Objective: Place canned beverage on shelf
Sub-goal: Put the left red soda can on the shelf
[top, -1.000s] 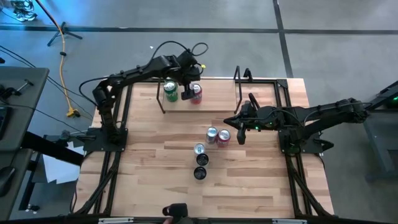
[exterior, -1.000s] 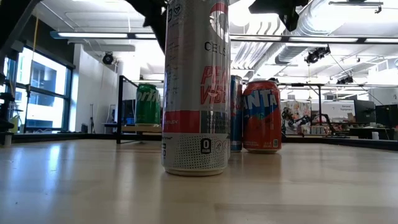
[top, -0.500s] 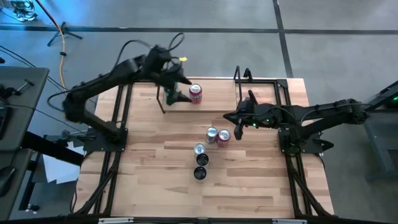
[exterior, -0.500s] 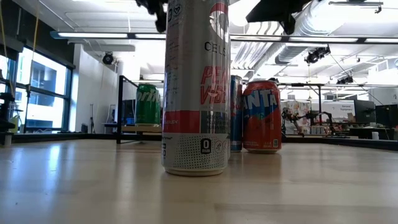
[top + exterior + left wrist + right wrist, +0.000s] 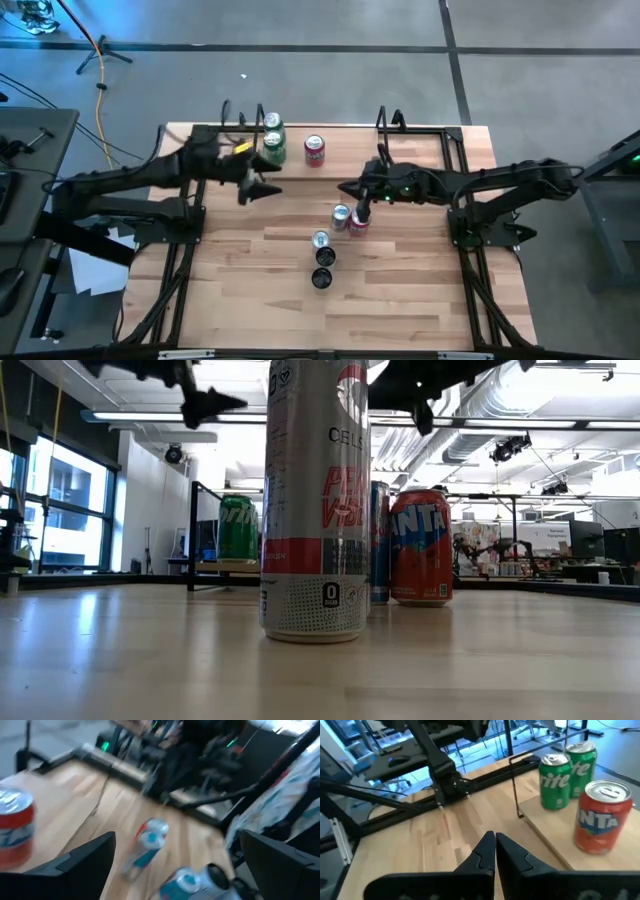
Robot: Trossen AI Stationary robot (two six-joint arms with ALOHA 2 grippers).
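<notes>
Surface (image 5: 260,300): pale wooden tabletop with a black frame, filling the centre of the high view.

Left arm: dark, reaching in from the left of the high view, empty. Left gripper (image 5: 262,175) hangs over the upper-left part of the surface, just in front of the shelf's left end; jaws spread wide, pinching nothing.

Right arm: dark, reaching in from the right of the high view. Right gripper (image 5: 355,192) is near the middle of the frame, just above the loose cans; jaws pressed together, holding nothing.

Shelf (image 5: 345,160): low pale-wood board along the upper edge of the surface, with a black wire upright (image 5: 383,125) at its right end.

Cans on the shelf:
- Two green Sprite cans (image 5: 273,145), one just behind the other, at the shelf's left end.
- One red-orange Fanta can (image 5: 315,150), just right of the green pair, apart from them.

Cans loose on the surface, centre of the high view:
- Blue-and-silver can (image 5: 340,216) touching or just beside a second red Fanta can (image 5: 359,221).
- Another blue-and-silver can (image 5: 320,240) just below those two.
- Two dark-topped cans (image 5: 324,258) (image 5: 321,279) in a line below it.
</notes>
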